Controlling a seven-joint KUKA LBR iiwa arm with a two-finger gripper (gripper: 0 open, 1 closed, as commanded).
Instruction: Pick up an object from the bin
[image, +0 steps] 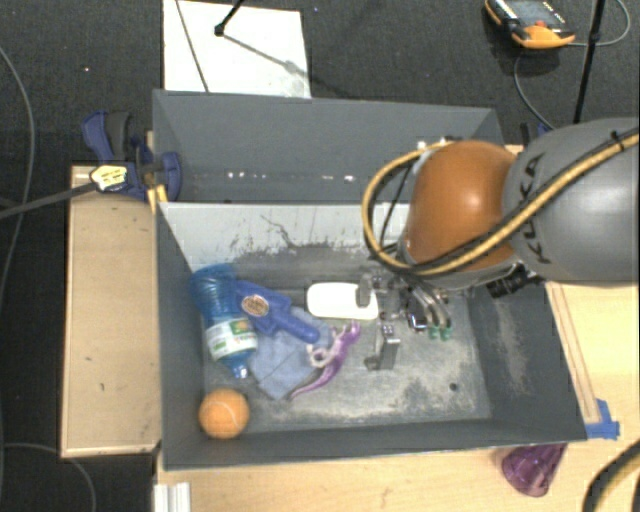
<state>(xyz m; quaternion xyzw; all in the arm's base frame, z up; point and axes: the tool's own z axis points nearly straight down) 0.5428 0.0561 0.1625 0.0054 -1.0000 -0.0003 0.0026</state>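
**Claw low in the middle of the bin, beside a white oblong piece**

The grey metal bin (520, 400) has its loose things gathered in its left half; the floor toward its right wall is bare, scuffed metal. The arm (585, 200) comes in over the right wall, with its rounded orange cover (455, 205) and a looped yellow-and-black cable hanging above the bin's middle. Below that cover the claw (385, 340) sits low near the centre of the floor. Whether it is released or clenched cannot be told.

Nearest to the claw is a white oblong piece (335, 300) with rounded ends, lying flat just to its left, toward the far wall. Whether the two touch cannot be told.

Along the left wall a clear blue plastic bottle (222, 318) lies on its side, cap toward the near edge. Against it rests a blue toy (275, 312) with an orange disc on it. A folded blue cloth (280, 368) lies under the toy's near side. A thin purple curved thing (336, 355) lies across the cloth's right edge, its upper end near the claw. An orange ball (224, 413) sits alone in the near left corner.
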